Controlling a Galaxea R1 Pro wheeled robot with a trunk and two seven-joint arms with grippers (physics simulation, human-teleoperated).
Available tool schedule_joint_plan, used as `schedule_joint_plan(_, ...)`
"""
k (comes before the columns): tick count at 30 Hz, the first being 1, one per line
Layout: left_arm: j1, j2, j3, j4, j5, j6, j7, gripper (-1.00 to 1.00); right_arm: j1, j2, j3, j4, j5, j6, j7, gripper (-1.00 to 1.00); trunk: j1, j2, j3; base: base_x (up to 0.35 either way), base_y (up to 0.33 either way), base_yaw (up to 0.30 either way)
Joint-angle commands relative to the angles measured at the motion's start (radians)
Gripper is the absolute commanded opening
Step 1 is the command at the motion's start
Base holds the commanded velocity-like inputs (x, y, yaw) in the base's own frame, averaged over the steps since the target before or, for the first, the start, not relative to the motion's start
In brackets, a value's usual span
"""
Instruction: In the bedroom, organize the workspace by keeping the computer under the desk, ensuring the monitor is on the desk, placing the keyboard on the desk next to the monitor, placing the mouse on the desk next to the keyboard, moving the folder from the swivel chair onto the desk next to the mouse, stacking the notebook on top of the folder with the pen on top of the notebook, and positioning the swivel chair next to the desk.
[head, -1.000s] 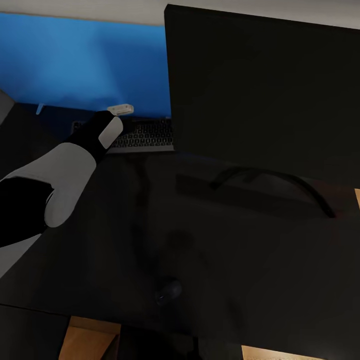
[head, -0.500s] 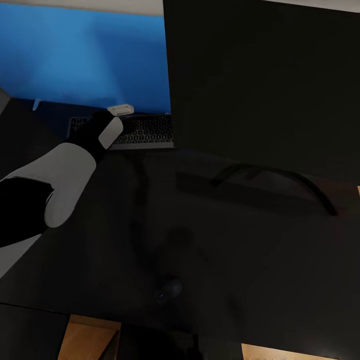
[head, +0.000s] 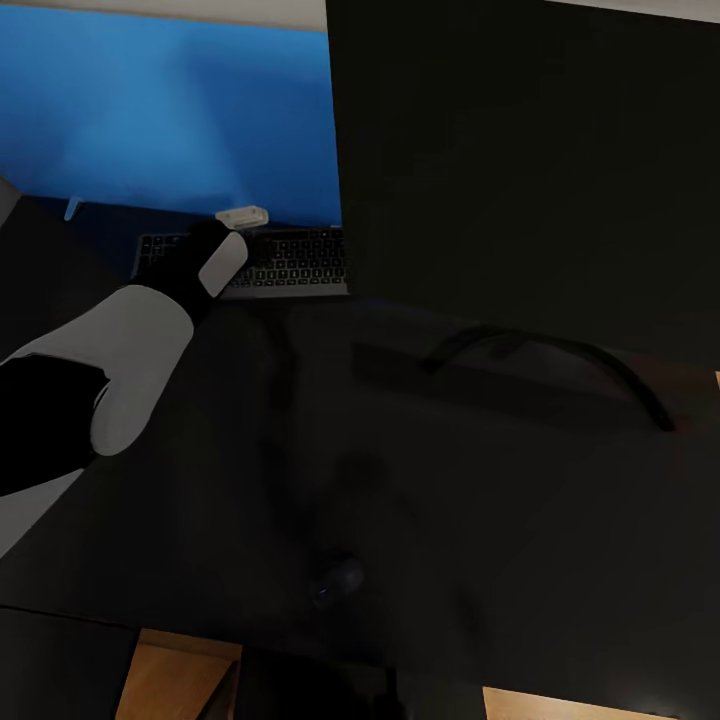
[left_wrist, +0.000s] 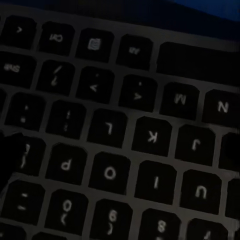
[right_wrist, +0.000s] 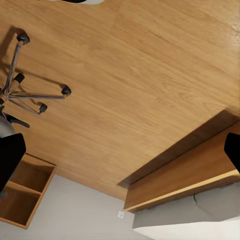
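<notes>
With the monitor (head: 520, 170) already on the worktop (head: 300, 470), the left gripper (head: 232, 228), its grip unreadable, reaches the keyboard (head: 290, 262), not yet placed.

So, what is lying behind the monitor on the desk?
Behind the monitor lies the keyboard, its left part showing past the screen's edge while the rest is covered by the screen. The left arm reaches over it, and the left wrist view shows its keys close up.
</notes>
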Motion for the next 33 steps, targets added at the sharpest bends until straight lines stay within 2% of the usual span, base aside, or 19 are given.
schedule_joint_plan(1,-0.001,0.001,-0.008,-0.005,0.011,0.003,0.008,1.00,0.000,-0.001,0.005,-0.001,-0.011,-0.002,0.002,1.00,0.001,-0.002,-0.001,0.000,0.000,0.000)
schedule_joint_plan(8,-0.002,0.006,-0.008,-0.022,0.010,0.005,0.009,1.00,0.000,-0.001,0.005,-0.001,-0.011,-0.002,0.001,1.00,0.001,-0.002,-0.003,0.000,0.000,0.000)
schedule_joint_plan(23,-0.002,0.008,-0.008,-0.025,0.010,0.005,0.011,1.00,0.000,-0.001,0.005,-0.001,-0.011,-0.003,0.001,1.00,0.001,-0.002,-0.023,0.000,0.000,0.000)
schedule_joint_plan(33,0.000,0.008,-0.007,-0.025,0.011,0.005,0.008,1.00,0.001,-0.001,0.006,-0.001,-0.007,-0.003,0.002,1.00,0.001,-0.002,-0.026,0.000,0.000,0.000)
